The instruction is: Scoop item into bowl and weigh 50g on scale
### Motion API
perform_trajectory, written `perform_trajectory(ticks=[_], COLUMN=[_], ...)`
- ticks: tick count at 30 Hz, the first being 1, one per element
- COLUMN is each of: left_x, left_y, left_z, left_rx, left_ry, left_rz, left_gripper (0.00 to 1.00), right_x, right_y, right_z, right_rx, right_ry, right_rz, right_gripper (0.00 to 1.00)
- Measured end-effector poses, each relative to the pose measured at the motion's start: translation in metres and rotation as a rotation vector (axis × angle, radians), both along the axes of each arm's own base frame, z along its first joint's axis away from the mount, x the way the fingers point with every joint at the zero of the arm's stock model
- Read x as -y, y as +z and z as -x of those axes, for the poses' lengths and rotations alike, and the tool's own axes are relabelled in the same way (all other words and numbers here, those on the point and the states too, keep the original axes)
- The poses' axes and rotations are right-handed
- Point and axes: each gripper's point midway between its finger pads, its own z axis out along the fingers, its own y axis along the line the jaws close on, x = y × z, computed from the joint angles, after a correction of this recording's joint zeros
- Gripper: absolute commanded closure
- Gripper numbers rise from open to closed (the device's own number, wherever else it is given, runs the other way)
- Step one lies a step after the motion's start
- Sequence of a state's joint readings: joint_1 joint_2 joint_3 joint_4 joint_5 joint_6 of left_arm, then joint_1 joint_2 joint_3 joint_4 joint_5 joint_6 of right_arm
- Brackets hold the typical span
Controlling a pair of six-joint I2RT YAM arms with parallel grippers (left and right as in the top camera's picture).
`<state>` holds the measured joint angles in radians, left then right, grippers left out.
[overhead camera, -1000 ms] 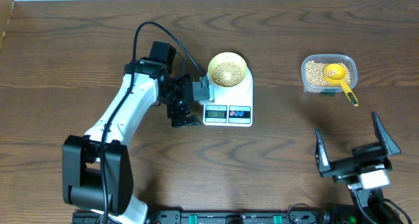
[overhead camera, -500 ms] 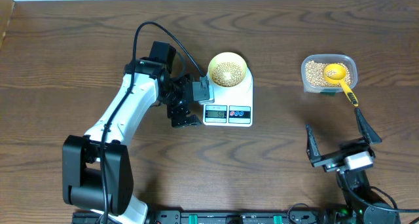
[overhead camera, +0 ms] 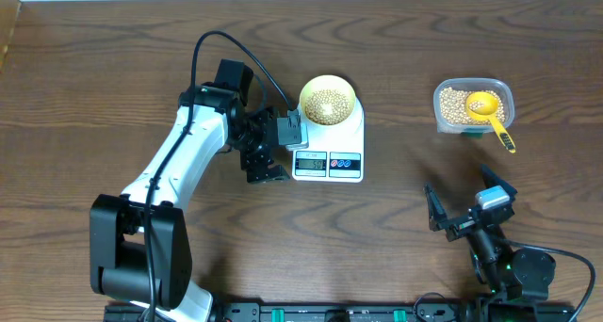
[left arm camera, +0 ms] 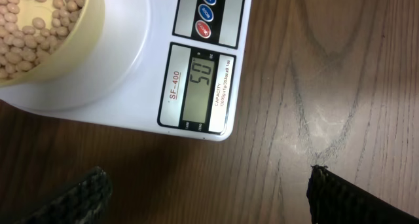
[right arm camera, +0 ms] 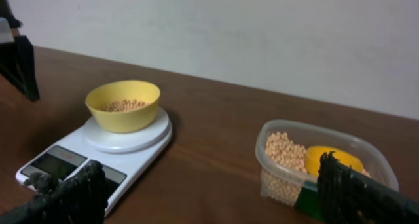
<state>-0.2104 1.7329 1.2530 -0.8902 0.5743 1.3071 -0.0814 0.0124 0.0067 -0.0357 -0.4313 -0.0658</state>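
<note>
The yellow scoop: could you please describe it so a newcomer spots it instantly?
On the brown wooden table, find the clear plastic container of tan beans at the right. The bright yellow scoop lies in it, handle poking over the rim, unlike the handleless pale yellow bowl on the white scale.

Stretches the left arm [overhead camera: 179, 162] away from its base, white link slanting up to a black wrist [overhead camera: 236, 124] just behind the left pincer [overhead camera: 280, 152]. Holds that pincer spread wide, pointed mostly down at a slight tilt. Shows only two dark fingertips [left arm camera: 82, 198] at the lower corners of the wrist view. Folds the right arm [overhead camera: 513, 270] compactly behind the right pincer [overhead camera: 464, 201]. Holds this pincer wide apart too, gripping nothing, aimed nearly level.
</note>
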Motion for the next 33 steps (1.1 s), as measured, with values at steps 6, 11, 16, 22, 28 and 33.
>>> perform_trajectory(ticks=[6, 11, 16, 22, 28, 33], left_x=[0.000, 0.000, 0.000, 0.000, 0.000, 0.000], left_y=[0.000, 0.000, 0.000, 0.000, 0.000, 0.000], left_z=[0.000, 0.000, 0.000, 0.000, 0.000, 0.000], left_rx=[0.000, 0.000, 0.000, 0.000, 0.000, 0.000], left_ry=[0.000, 0.000, 0.000, 0.000, 0.000, 0.000], left_rz=[0.000, 0.000, 0.000, 0.000, 0.000, 0.000], left_gripper=[0.03, 0.02, 0.02, 0.02, 0.03, 0.03], right_x=[0.000, 0.000, 0.001, 0.008, 0.012, 0.013], right_y=[-0.001, -0.001, -0.001, -0.001, -0.001, -0.001], right_z=[0.000, 0.000, 0.000, -0.003, -0.004, -0.004], right_rx=[-0.004, -0.004, 0.004, 0.062, 0.085, 0.091], right_ry=[-0.001, 0.000, -0.006, -0.040, -0.056, -0.061], right_rz=[-0.001, -0.001, 0.021, 0.199, 0.279, 0.299], right_gripper=[0.01, 0.01, 0.01, 0.01, 0.01, 0.01])
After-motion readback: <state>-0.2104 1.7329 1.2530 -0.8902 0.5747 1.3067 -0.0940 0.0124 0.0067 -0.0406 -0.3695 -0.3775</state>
